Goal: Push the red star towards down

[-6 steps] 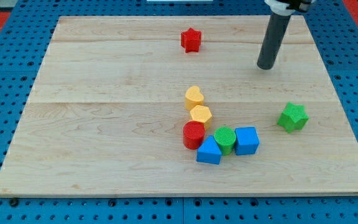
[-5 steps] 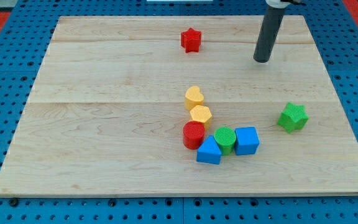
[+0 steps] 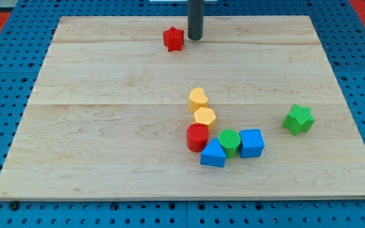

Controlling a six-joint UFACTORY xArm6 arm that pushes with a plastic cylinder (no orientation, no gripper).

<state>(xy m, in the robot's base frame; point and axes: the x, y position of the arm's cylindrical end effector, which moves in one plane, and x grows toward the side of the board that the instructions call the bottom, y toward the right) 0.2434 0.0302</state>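
The red star (image 3: 173,39) lies near the view's top, a little left of centre, on the wooden board (image 3: 106,126). My tip (image 3: 195,38) stands just to the star's right, about level with it and close to its right side; whether they touch I cannot tell. The dark rod rises from the tip out of the view's top.
A cluster sits below the board's centre: yellow heart (image 3: 198,99), yellow hexagon (image 3: 204,117), red cylinder (image 3: 198,137), green cylinder (image 3: 229,142), blue cube (image 3: 251,142), blue block (image 3: 213,154). A green star (image 3: 298,119) lies at the view's right.
My tip has moved far to the left along the view's top, from the right side to beside the red star. The red star has shifted left by a short way.
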